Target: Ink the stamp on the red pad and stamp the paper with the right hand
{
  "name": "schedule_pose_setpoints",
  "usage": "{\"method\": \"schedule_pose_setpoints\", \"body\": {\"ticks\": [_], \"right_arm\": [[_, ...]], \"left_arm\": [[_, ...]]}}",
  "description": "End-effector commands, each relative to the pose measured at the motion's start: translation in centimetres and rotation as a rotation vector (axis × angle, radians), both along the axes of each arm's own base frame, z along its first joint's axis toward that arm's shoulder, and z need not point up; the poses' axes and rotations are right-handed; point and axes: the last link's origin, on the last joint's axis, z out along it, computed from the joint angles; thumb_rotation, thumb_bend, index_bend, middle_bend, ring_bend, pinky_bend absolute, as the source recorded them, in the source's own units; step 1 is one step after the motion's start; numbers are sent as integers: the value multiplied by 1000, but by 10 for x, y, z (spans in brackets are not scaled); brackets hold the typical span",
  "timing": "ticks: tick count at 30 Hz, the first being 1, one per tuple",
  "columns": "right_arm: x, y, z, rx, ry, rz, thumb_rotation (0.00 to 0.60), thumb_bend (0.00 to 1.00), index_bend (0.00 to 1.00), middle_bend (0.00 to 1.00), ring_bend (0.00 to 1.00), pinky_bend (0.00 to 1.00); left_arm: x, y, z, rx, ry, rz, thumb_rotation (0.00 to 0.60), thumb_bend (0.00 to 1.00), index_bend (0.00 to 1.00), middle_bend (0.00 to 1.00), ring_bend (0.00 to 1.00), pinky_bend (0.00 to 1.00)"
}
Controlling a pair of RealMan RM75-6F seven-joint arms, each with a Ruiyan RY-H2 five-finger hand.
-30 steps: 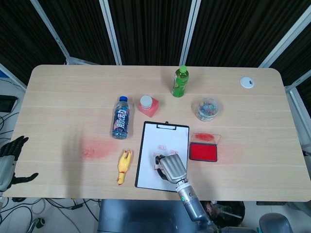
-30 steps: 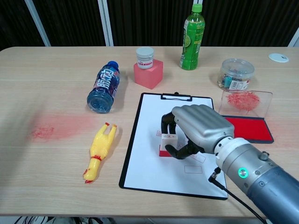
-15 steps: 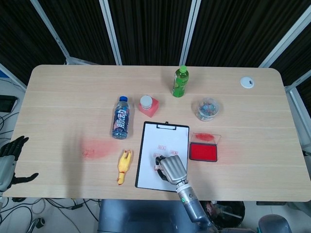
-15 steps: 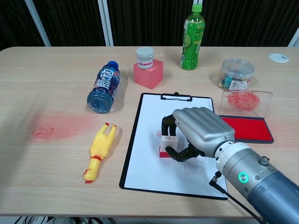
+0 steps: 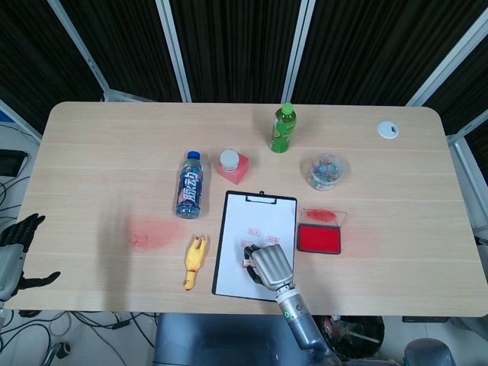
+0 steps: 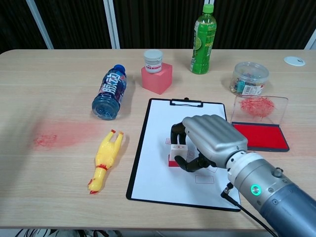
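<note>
My right hand (image 6: 210,142) (image 5: 270,266) grips a small stamp (image 6: 177,153) with a white body and red base, which stands on the white paper (image 6: 163,173) on the black clipboard (image 6: 185,102). The stamp's base touches the sheet near its middle. Faint red stamp marks (image 5: 254,231) show on the paper. The open red ink pad (image 6: 266,137) (image 5: 319,239) lies just right of the clipboard, its clear lid (image 6: 259,106) tilted up behind it. My left hand (image 5: 15,248) hangs off the table's left edge, fingers apart, holding nothing.
A yellow rubber chicken (image 6: 104,158) lies left of the clipboard. Behind are a blue bottle on its side (image 6: 109,90), a pink block with a white jar (image 6: 156,74), a green bottle (image 6: 203,39) and a clear tub (image 6: 250,78). A red smear (image 6: 59,134) marks the table.
My right hand with the stamp has shifted slightly toward the table's near edge, staying on the paper. The left hand has not moved.
</note>
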Motion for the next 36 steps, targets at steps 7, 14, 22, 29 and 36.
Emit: {"method": "schedule_pose_setpoints", "body": {"ticks": [7, 14, 22, 29, 36], "right_arm": [[-2, 2, -2, 6, 3, -4, 600, 633, 878, 765, 821, 858], [-2, 3, -4, 11, 5, -4, 600, 635, 880, 767, 822, 858], [-3, 4, -6, 17, 9, -5, 600, 635, 880, 767, 823, 858], [-5, 5, -7, 23, 13, -8, 600, 635, 880, 767, 823, 858], [-5, 5, -9, 26, 15, -10, 600, 636, 880, 767, 823, 858]], "left_arm": [[0, 0, 0, -2, 1, 0, 600, 0, 0, 0, 0, 0], [0, 0, 0, -2, 0, 2, 600, 0, 0, 0, 0, 0], [0, 0, 0, -3, 1, 2, 600, 0, 0, 0, 0, 0], [-1, 0, 0, -3, 2, 3, 600, 0, 0, 0, 0, 0], [-1, 0, 0, -4, 1, 4, 600, 0, 0, 0, 0, 0]]}}
